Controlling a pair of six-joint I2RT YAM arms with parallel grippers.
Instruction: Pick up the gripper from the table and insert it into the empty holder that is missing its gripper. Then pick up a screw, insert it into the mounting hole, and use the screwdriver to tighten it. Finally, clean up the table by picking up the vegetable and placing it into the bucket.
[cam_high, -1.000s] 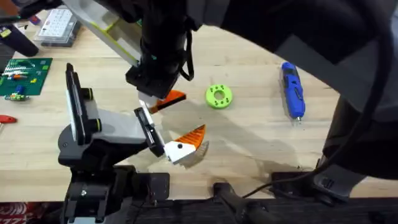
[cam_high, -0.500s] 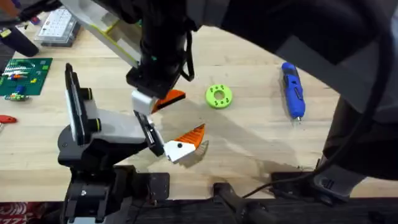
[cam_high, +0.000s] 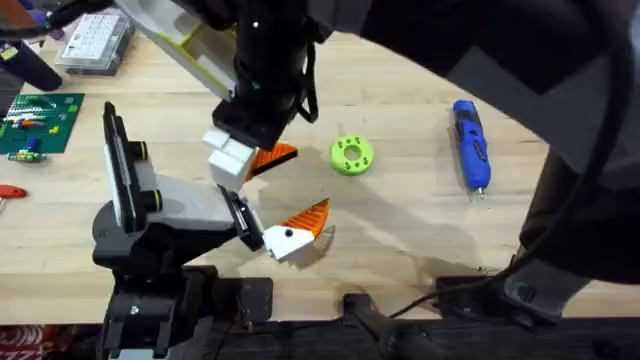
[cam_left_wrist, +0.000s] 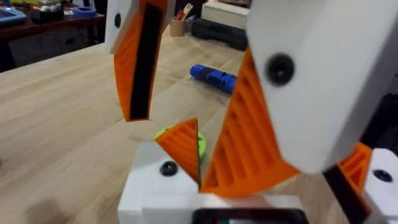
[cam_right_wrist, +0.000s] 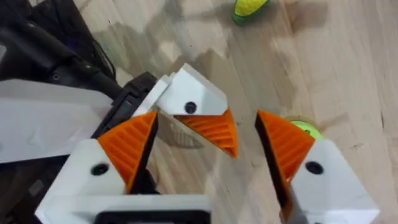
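While the orange tip has kept nearly the same spot over the last second, a white finger base of the right pincer has swung up and tilted, and the right arm above it has shifted slightly.

Surface (cam_high: 420, 230): light wood, carries everything below.

Holder (cam_high: 175, 205): on its black stand, at the end of the left arm, just below the right pincer. One bracket (cam_high: 235, 205) carries a finger and sits directly beneath that pincer. The other carries a mounted finger (cam_high: 300, 225) with a black dot on its white base.

Left pincer: fingers wide apart, clamped on nothing. In the left wrist view its own finger sits low, below the right pincer's ribbed pads (cam_left_wrist: 239, 149), orange wedge pointing away from the wrist.

Right pincer (cam_right_wrist: 206, 118): fingers apart, nothing held, hanging above the mounted finger and the holder's end.

Screwdriver (cam_high: 471, 145): well apart from both pincers, lying untouched.

Green ring (cam_high: 351, 154): near the right pincer, on the side away from the holder.

Judgement: the part is off the surface and already sits on its bracket. Insertion is already made. Screw, tightening and tidy-up all remain. Next move calls for picking up the screw.
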